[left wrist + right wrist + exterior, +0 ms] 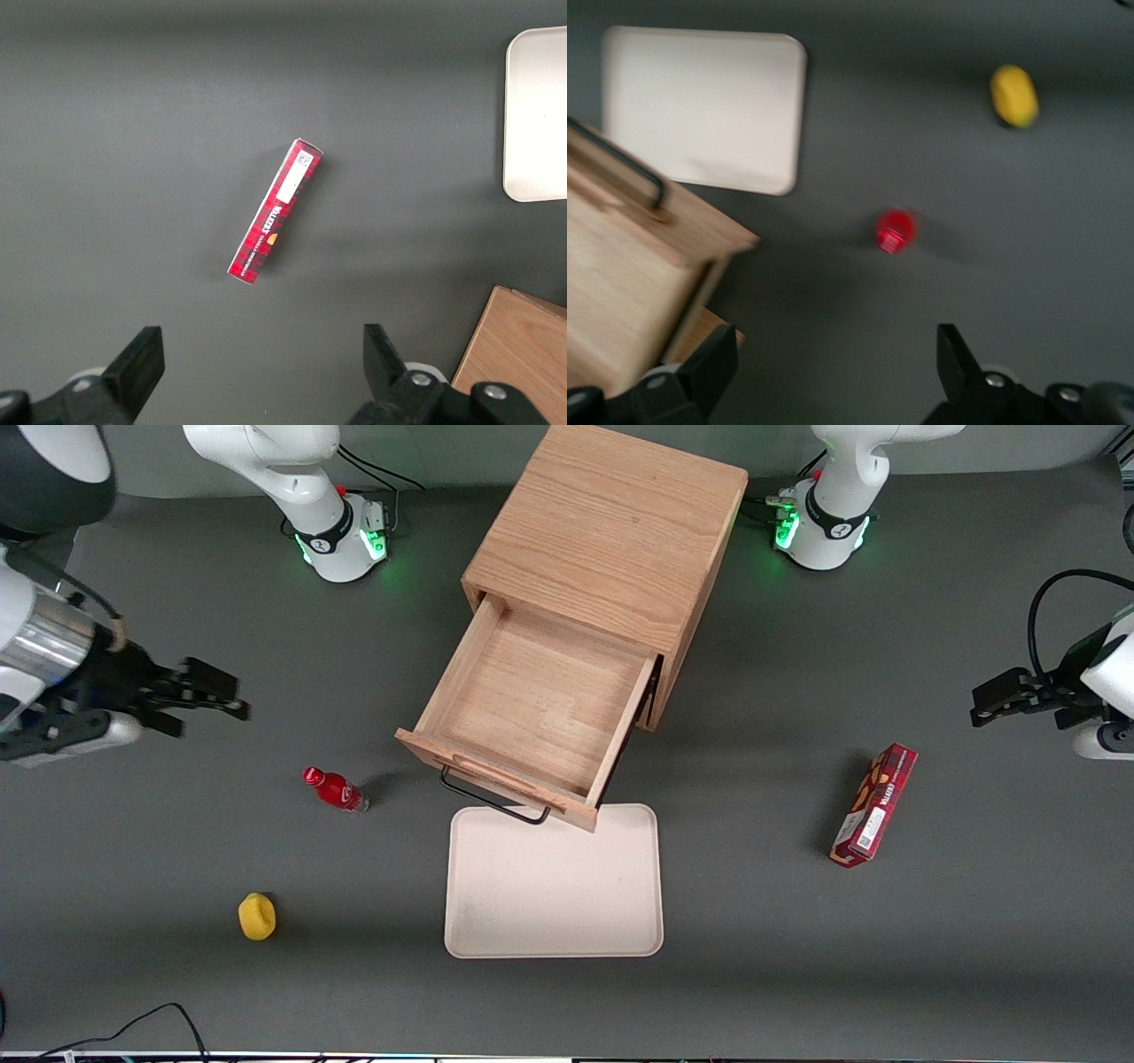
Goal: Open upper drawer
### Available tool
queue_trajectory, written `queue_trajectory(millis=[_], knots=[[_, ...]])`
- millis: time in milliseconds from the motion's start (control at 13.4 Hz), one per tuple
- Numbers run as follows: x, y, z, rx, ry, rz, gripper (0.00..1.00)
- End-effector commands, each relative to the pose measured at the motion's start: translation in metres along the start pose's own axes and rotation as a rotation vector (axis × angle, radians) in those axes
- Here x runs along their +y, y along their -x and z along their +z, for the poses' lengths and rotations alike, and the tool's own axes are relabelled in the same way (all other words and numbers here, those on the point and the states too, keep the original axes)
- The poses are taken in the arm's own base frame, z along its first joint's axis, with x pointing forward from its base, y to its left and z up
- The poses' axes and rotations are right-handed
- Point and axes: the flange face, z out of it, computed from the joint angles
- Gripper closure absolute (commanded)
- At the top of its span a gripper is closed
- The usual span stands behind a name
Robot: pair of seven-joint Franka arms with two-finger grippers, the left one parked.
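The upper drawer (pixel 540 708) of the light oak cabinet (pixel 611 531) stands pulled far out, its wooden box empty inside. Its thin black bar handle (pixel 492 797) hangs over the far edge of the cream tray. The drawer's corner and handle also show in the right wrist view (pixel 620 257). My gripper (pixel 221 695) is open and empty, held above the table toward the working arm's end, well away from the drawer. The bottommost drawer is hidden under the open one.
A cream tray (pixel 554 886) lies in front of the drawer. A red bottle (pixel 335 788) lies beside the drawer, a yellow object (pixel 257 916) nearer the camera. A red snack box (pixel 874 804) lies toward the parked arm's end.
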Motion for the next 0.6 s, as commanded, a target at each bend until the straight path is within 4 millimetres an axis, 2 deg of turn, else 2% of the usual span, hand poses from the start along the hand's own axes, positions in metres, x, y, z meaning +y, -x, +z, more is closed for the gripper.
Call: queue_trajectory(millis=[0,224,522], knots=[[0.0331,0.0370,0.0005,-0.029,0.117,0.081,0.00],[0.0328,0.0348,-0.0017,-0.003,0.173,0.224,0.00],[0.0273,0.0340,-0.0082,0.010,0.168,0.223,0.00]])
